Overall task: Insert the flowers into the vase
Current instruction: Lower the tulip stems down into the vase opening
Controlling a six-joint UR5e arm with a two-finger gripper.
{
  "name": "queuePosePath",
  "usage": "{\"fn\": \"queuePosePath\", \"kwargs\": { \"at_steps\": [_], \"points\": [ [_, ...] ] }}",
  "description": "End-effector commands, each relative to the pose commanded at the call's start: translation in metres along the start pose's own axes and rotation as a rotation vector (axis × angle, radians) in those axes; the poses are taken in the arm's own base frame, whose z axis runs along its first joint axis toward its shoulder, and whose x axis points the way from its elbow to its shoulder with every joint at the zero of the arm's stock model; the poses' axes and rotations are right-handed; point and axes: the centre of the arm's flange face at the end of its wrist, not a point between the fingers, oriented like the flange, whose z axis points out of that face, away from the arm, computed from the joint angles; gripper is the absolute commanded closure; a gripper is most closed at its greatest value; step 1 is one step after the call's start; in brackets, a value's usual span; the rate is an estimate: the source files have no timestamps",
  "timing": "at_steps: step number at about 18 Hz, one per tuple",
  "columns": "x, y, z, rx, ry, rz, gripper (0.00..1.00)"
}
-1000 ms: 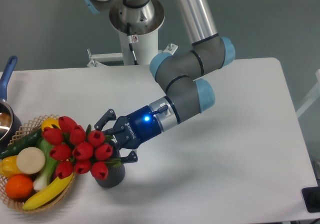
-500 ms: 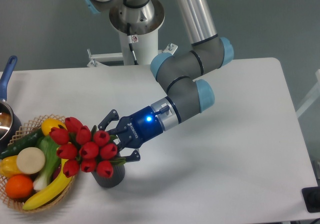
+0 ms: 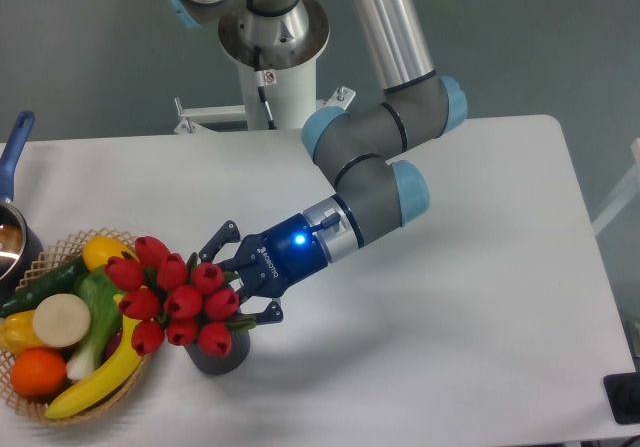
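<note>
tool [image 3: 236, 285]: spread beside stems | red tulip bunch with green stems [image 3: 178, 297]: in dark grey ribbed cylindrical vase [image 3: 222, 351] | white table [image 3: 450, 317]

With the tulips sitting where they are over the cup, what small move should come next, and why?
Probably tilt the bunch upright, then release. The tulips lean left toward the fruit basket, their heads covering the mouth of the vase, so how deep the stems sit cannot be seen. The end effector is right at the stems; whether it grips them cannot be told.
</note>
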Motion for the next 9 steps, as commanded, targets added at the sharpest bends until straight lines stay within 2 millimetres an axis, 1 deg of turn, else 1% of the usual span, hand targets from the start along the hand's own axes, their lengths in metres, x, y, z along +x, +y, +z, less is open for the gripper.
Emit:
{"fn": "queuePosePath", "kwargs": {
  "at_steps": [3,4,6,9],
  "points": [
    [0.0010,0.0027,0.0002,0.000,0.000,0.011,0.52],
    [0.0012,0.0040,-0.0007,0.000,-0.001,0.020,0.49],
    [0.0019,0.0061,-0.0006,0.000,-0.001,0.026,0.46],
    [0.0020,0.0059,-0.0006,0.001,0.000,0.026,0.33]
  ]
}}
